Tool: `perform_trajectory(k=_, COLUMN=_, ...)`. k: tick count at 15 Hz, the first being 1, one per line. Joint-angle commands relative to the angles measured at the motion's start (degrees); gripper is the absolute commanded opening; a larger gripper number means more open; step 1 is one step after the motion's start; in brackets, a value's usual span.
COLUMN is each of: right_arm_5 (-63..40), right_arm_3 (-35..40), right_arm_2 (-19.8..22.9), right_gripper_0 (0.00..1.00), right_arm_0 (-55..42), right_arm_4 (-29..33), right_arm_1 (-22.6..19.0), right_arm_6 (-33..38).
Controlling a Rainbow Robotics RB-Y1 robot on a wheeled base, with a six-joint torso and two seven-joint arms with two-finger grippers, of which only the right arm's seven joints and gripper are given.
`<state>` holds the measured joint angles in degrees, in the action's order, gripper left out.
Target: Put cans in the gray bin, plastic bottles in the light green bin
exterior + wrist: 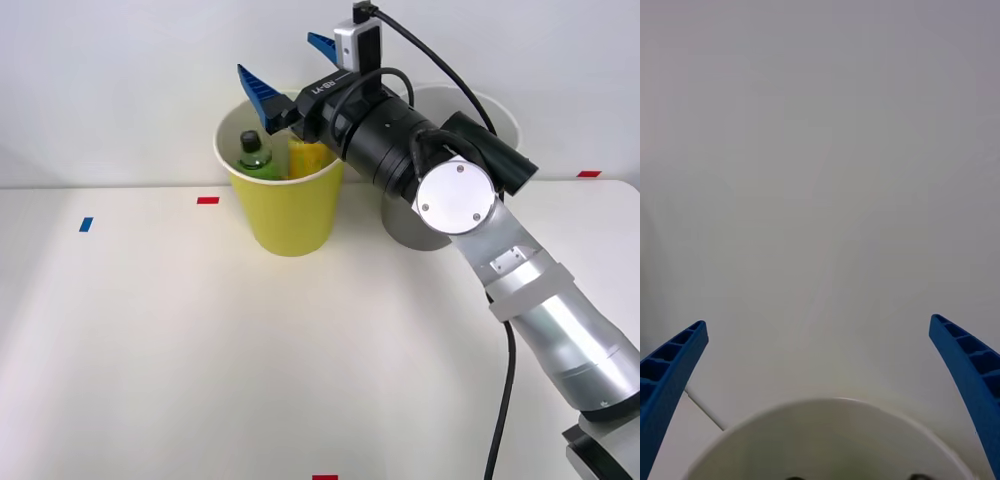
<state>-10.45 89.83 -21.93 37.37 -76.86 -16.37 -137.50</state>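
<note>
Plain white wall (120, 80) behind, unmarked. White table (200, 360) meets it at a straight edge. Small tape marks on the tabletop: blue (86, 224), red (208, 200), red (589, 174), red. Light soft, even.

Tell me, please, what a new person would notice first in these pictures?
First, the right hand: its blue fingers are spread open above the light green bin at the table's far edge. Inside that bin lie a green bottle and a yellow bottle. The gray bin stands just behind the arm.
</note>
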Motion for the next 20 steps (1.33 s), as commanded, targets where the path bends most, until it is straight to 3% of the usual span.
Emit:
perform_trajectory(k=1, right_arm_5=0.1, right_arm_3=0.0, right_arm_2=0.6, right_gripper_0=1.00, right_arm_0=0.0, right_arm_4=-0.5, right_arm_1=-0.2, right_arm_6=0.3)
perform_trajectory(k=5, right_arm_5=0.2, right_arm_3=3.2, right_arm_2=0.7, right_gripper_0=1.00, right_arm_0=-1.5, right_arm_4=-1.4, right_arm_1=-2.1, right_arm_6=-0.1)
perform_trajectory(k=13, right_arm_5=10.3, right_arm_3=27.3, right_arm_2=0.6, right_gripper_0=1.00, right_arm_0=-26.1, right_arm_4=-1.8, right_arm_1=-5.3, right_arm_6=-0.6)
perform_trajectory(k=18, right_arm_5=19.3, right_arm_3=32.3, right_arm_2=0.6, right_gripper_0=1.00, right_arm_0=-36.2, right_arm_4=-1.4, right_arm_1=-9.8, right_arm_6=-0.8)
perform_trajectory(k=20, right_arm_5=25.0, right_arm_3=32.8, right_arm_2=0.6, right_gripper_0=1.00, right_arm_0=-41.8, right_arm_4=2.4, right_arm_1=-11.3, right_arm_6=-0.5)
